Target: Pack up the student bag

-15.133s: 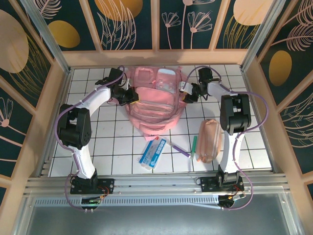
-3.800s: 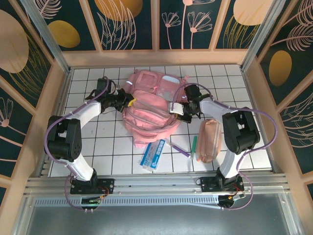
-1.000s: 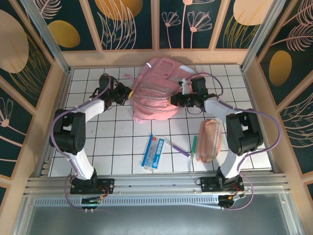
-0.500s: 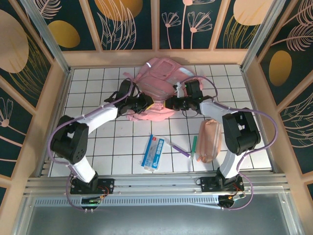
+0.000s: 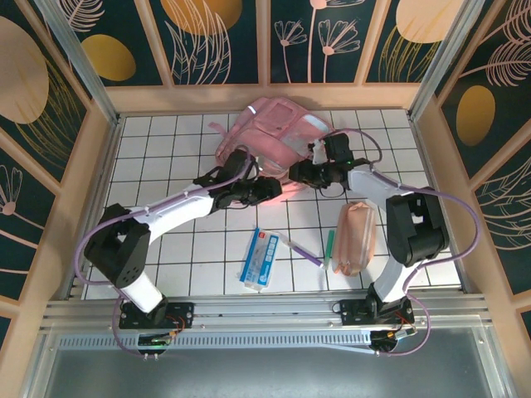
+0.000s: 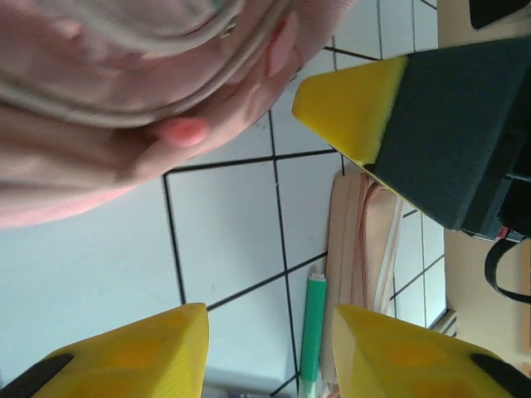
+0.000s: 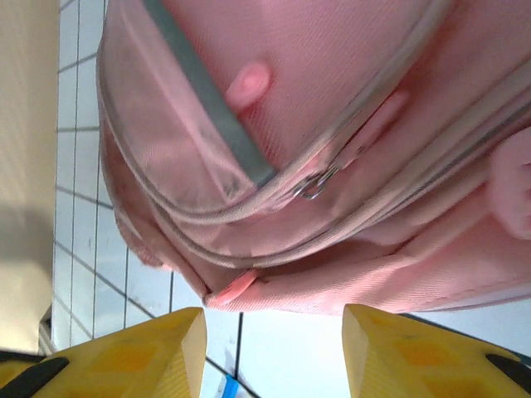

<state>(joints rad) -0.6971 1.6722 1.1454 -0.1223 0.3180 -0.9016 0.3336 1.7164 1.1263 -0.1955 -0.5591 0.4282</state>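
The student bag (image 5: 272,133), a big pink backpack with grey strips, stands slumped at the back middle of the tiled table. Its lower edge hangs just beyond both grippers. My left gripper (image 5: 265,190) is at the bag's near edge, open, with bare tile between its yellow fingertips (image 6: 133,352); the bag (image 6: 116,91) is above them. My right gripper (image 5: 296,172) is beside it on the right, also open and holding nothing. In the right wrist view the bag (image 7: 315,124) looms just past the right gripper (image 7: 274,352).
A peach-pink pencil pouch (image 5: 355,238) lies at the front right, with a green pen (image 5: 328,246) beside it. A purple pen (image 5: 304,252) and a blue-and-white box (image 5: 260,259) lie nearer the middle front. Wooden walls enclose the table.
The left gripper went from shut on the bag to open, letting it go. The left arm swung right, to the bag's near edge. The bag settled lower at the back.
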